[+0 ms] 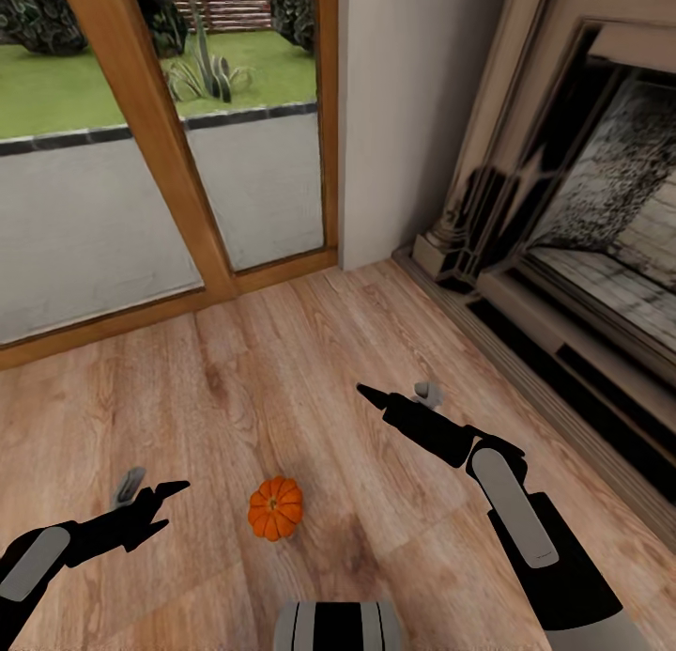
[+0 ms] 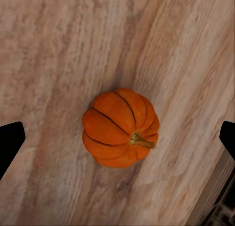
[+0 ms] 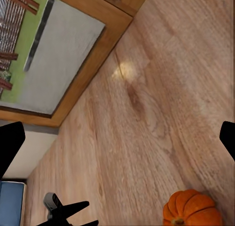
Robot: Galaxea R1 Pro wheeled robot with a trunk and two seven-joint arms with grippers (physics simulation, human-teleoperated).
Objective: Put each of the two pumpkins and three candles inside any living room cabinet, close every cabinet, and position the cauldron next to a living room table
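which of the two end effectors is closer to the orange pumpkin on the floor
The left end effector: it sits just beside the ribbed orange pumpkin, whereas the right end effector points away, farther up the wooden floor.

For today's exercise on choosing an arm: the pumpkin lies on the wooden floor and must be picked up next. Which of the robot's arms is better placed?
Probably the left. The left gripper is open beside the pumpkin, which sits centred between its fingertips in the left wrist view. The right gripper points away, farther off.
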